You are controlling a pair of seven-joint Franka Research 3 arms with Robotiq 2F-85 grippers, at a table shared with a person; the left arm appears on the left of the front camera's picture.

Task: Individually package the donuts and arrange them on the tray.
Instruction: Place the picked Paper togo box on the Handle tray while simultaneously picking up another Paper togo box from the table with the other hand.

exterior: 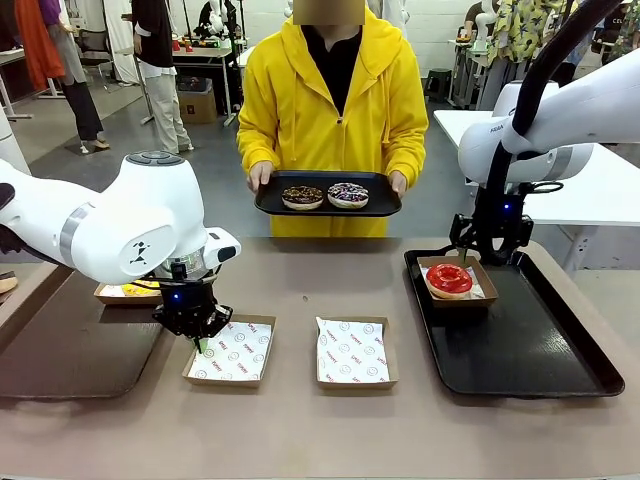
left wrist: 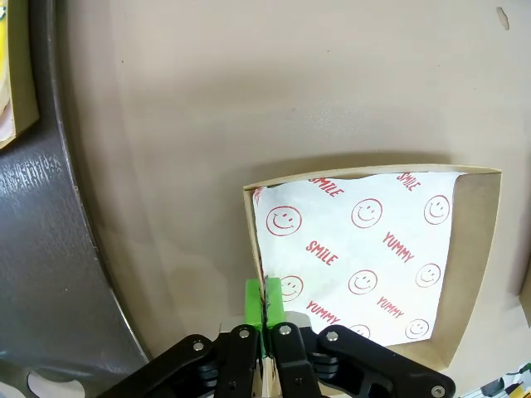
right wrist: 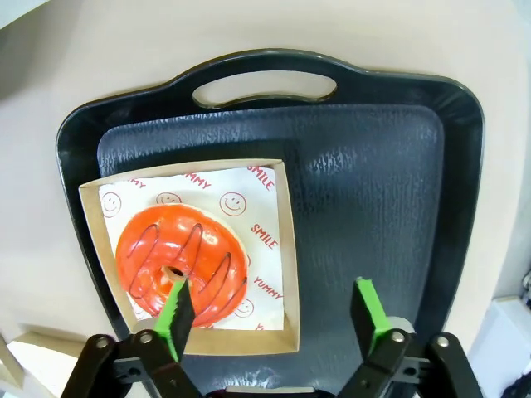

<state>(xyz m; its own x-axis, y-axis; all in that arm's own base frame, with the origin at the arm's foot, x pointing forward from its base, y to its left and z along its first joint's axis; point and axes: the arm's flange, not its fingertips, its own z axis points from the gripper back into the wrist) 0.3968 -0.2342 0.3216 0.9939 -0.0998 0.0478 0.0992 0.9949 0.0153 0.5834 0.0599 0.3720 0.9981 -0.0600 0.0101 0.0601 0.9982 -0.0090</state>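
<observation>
Left claw (left wrist: 264, 303) pinched shut on the wall of an empty paper-lined box (left wrist: 477, 249). Right claw (right wrist: 270, 311) open above black tray (right wrist: 373, 166), red donut (right wrist: 182, 261), boxed, just below one finger. Far beyond both, person (exterior: 320, 90) holds small tray (exterior: 385, 207) with chocolate donut (exterior: 302, 197) and purple-sprinkled donut (exterior: 348, 195).

**Clear lanes, blocked sides**

Beyond the middle box (exterior: 356, 352) the counter (exterior: 330, 275) lies bare up to the person's held tray (exterior: 328, 211). Left of it, a second box (exterior: 232, 352) and the left hand (exterior: 201, 345), clamped on its rim, block passage. Right of it, the black tray's (exterior: 520, 350) near half is free.
</observation>
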